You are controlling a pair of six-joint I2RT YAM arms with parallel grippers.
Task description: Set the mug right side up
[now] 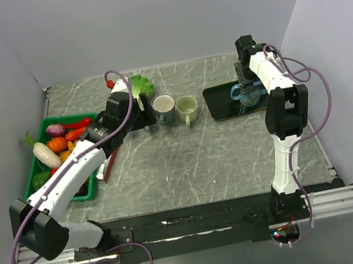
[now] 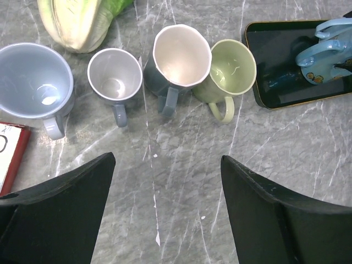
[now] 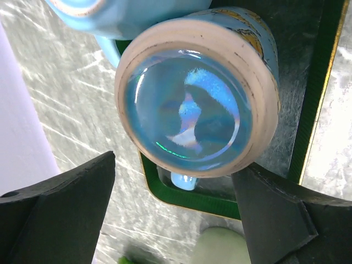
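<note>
Blue mug [image 3: 192, 104] stands base-up on the dark tray [image 3: 313, 110] at the far right of the table [image 1: 189, 164]. Its glazed underside, ringed by a bare pale foot, faces the right wrist camera. Yellow decoration runs along its side, too cut off to read, and no brand shows. A second blue mug [image 3: 110, 14] just beside it is cropped by the top edge. In the overhead view the arm covers most of both.

The right gripper [image 3: 173, 181] hangs over the upturned base with its jaws spread wide to either side, holding nothing.

The left gripper [image 2: 166, 165] is likewise wide and empty above bare table, near a row of four upright mugs [image 2: 114, 74]. A red-edged card [image 2: 11, 154] at the frame's left bears a mark too cropped to read.
</note>
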